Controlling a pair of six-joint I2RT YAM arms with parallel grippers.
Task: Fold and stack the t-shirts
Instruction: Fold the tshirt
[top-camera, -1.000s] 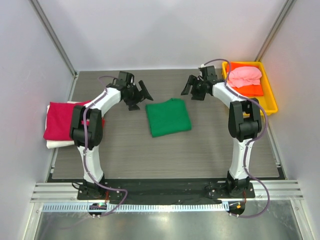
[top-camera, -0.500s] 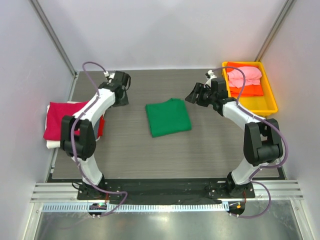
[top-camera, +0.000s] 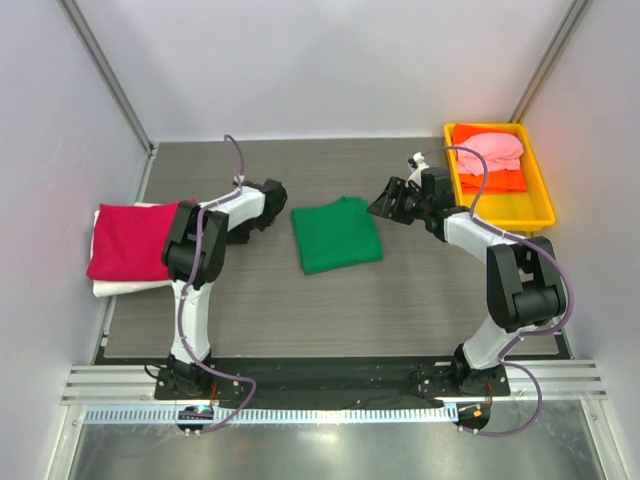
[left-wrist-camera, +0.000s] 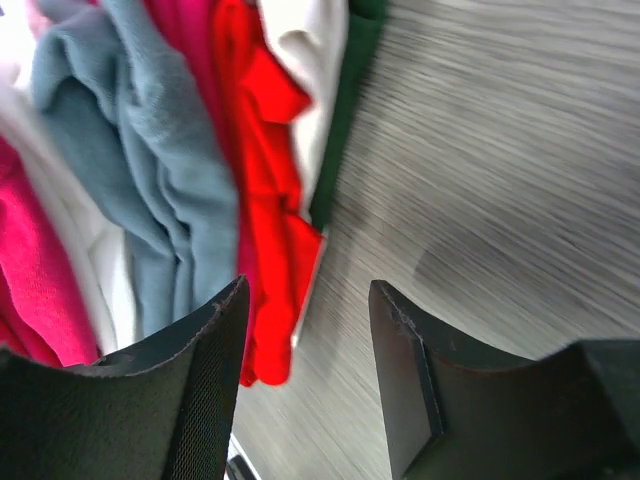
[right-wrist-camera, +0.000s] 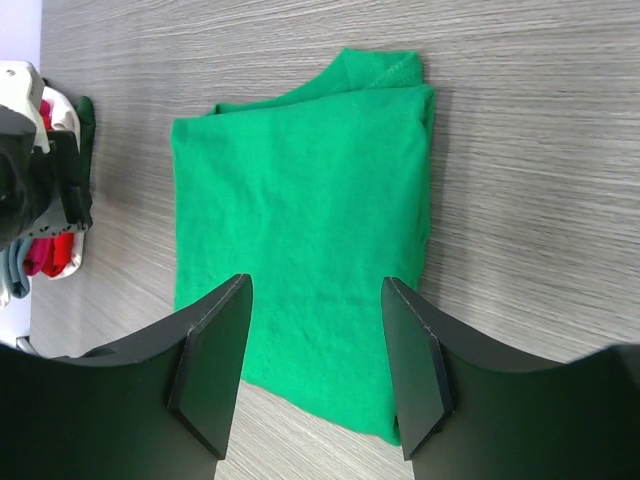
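Observation:
A bright green t-shirt (top-camera: 336, 235) (right-wrist-camera: 300, 190) lies folded flat mid-table. My right gripper (top-camera: 386, 203) (right-wrist-camera: 315, 285) hovers just right of it, open, nothing between its fingers, the green cloth showing beyond the gap. At the left edge sits a stack with a crimson t-shirt (top-camera: 130, 240) on top and a white one (top-camera: 115, 288) under it. My left gripper (top-camera: 236, 228) (left-wrist-camera: 308, 290) is open beside that stack, low over the table. Its view shows the stack's side: crimson (left-wrist-camera: 30, 280), grey (left-wrist-camera: 150, 150), red (left-wrist-camera: 265, 180) and white (left-wrist-camera: 310, 60) layers.
A yellow tray (top-camera: 535, 205) at the back right holds a crumpled pink shirt (top-camera: 490, 150) on an orange one (top-camera: 495, 182). Grey walls close in the table on three sides. The left arm's elbow (top-camera: 185, 245) overlaps the stack's right edge.
The left gripper swung from the back of the table forward to the stack's right side and its jaws narrowed. The right gripper came forward toward the green shirt, jaws slightly narrower.

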